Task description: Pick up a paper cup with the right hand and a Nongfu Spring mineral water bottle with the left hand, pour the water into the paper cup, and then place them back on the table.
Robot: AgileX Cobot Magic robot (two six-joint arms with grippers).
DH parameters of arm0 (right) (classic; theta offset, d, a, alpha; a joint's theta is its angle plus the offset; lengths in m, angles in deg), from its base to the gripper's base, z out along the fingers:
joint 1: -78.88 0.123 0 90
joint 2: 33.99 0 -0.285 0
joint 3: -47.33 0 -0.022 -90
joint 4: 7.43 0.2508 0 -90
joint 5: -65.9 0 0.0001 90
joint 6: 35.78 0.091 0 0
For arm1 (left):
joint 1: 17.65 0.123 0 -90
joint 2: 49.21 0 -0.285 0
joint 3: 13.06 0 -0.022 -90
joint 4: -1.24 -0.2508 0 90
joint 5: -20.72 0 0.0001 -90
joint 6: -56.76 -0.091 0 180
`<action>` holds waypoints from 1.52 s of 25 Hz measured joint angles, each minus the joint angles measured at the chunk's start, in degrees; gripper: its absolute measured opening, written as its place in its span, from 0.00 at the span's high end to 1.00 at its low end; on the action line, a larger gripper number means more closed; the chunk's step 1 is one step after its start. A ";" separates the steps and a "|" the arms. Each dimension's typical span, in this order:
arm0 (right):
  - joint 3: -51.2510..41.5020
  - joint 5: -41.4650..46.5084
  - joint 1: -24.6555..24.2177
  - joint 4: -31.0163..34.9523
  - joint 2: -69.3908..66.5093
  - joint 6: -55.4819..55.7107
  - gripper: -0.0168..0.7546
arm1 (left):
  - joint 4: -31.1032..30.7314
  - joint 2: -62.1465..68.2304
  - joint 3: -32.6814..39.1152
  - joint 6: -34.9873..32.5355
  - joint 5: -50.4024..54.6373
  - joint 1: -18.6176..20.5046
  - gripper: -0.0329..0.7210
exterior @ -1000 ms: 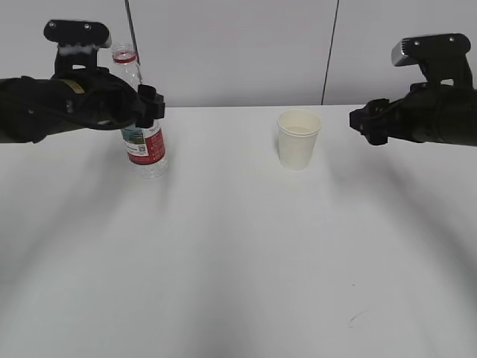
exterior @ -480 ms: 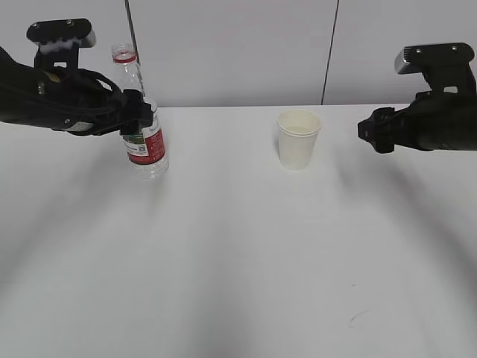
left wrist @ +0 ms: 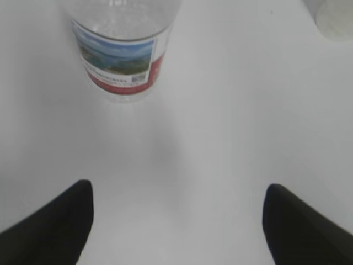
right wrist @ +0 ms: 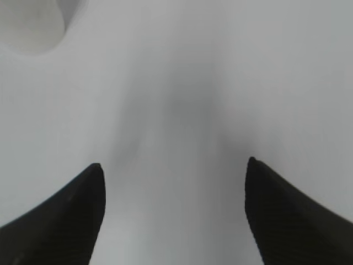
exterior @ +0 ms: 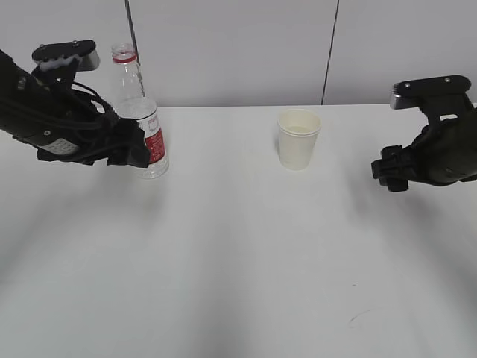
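White table (exterior: 246,253), plain, w/ a small dark scratch near the front right. Nongfu Spring mineral water bottle (exterior: 141,112) stands upright at back left, red neck ring on top, red-and-white label low on the body. Paper cup (exterior: 298,139) stands upright at back centre-right, well apart from the bottle.

Left hand (exterior: 133,151) sits just beside the bottle, on its left and a bit in front; in the exterior view its black tip overlaps the lower label, so contact can't be judged from there. Left wrist view settles it: both fingers (left wrist: 52,226) show at the bottom corners, spread wide, bare table between them, nothing gripped. Bottle (left wrist: 121,49) is ahead of the jaws at top left of that view, clear of both fingers, green landscape label facing the cam. Cup edge (left wrist: 333,19) just shows in the top right corner.

Right hand (exterior: 391,173) hangs to the right of the cup and nearer the camera, apart from it, not touching. Right wrist view: fingers (right wrist: 60,215) spread wide, only table between, holding nothing. Blurred pale shape in the top left corner is prob. the cup (right wrist: 30,25), off to the left of the jaws' line.
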 joint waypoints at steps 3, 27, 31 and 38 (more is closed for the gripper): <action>0.12 6.93 3.00 4.41 1.09 -2.38 0.22 | -0.85 -1.25 -1.58 1.18 6.02 0.00 0.21; 16.65 54.44 3.92 36.58 4.81 -28.02 0.22 | -16.33 -3.59 -6.26 16.02 44.55 0.63 0.21; 16.65 54.55 3.92 36.58 9.20 -28.90 0.22 | -15.89 -6.19 -5.29 16.02 44.61 0.63 0.21; 13.48 55.04 3.92 36.58 21.86 -29.23 0.22 | -15.24 -18.27 3.25 16.02 44.86 0.63 0.21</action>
